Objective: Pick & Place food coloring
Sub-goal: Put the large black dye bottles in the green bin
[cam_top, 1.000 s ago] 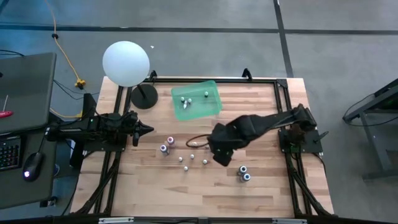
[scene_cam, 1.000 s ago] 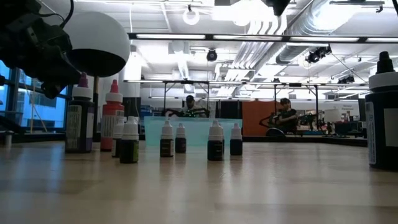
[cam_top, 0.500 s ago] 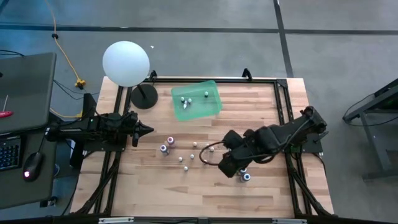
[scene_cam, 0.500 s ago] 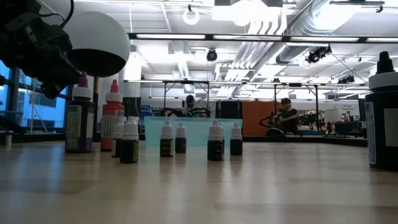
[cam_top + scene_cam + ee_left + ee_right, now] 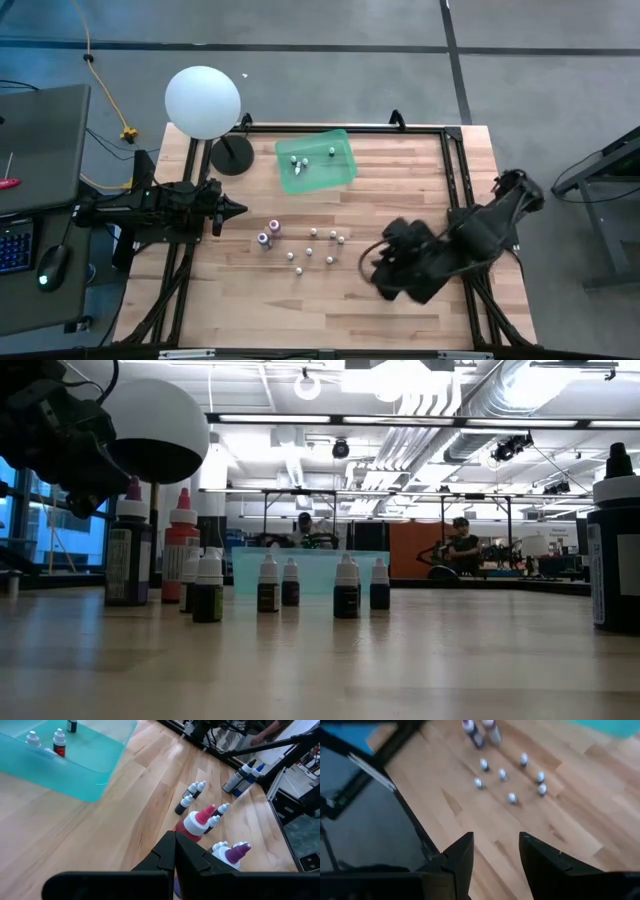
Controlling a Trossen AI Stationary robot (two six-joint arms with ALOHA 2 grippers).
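1. The right arm folds low over the table's near right part, its right gripper (image 5: 495,865) hanging above bare wood with the fingers parted and nothing between them.
2. The left arm lies level along the table's left edge; its left gripper (image 5: 175,856) points toward the middle, fingers pressed together and empty.
3. A second ago the right arm reached over the middle of the table, beside the small bottles; it has since swung back toward the near right corner, covering the spot where a black-capped and a blue-capped bottle stood.
4. The food coloring (image 5: 313,248) stands as a loose cluster of tiny white-capped bottles mid-table, with a larger purple one and a larger red one just to their left; four more sit in the green tray (image 5: 344,168) at the far side.
5. No label or writing is legible on any bottle.
6. A white globe lamp (image 5: 203,101) stands at the far left corner.
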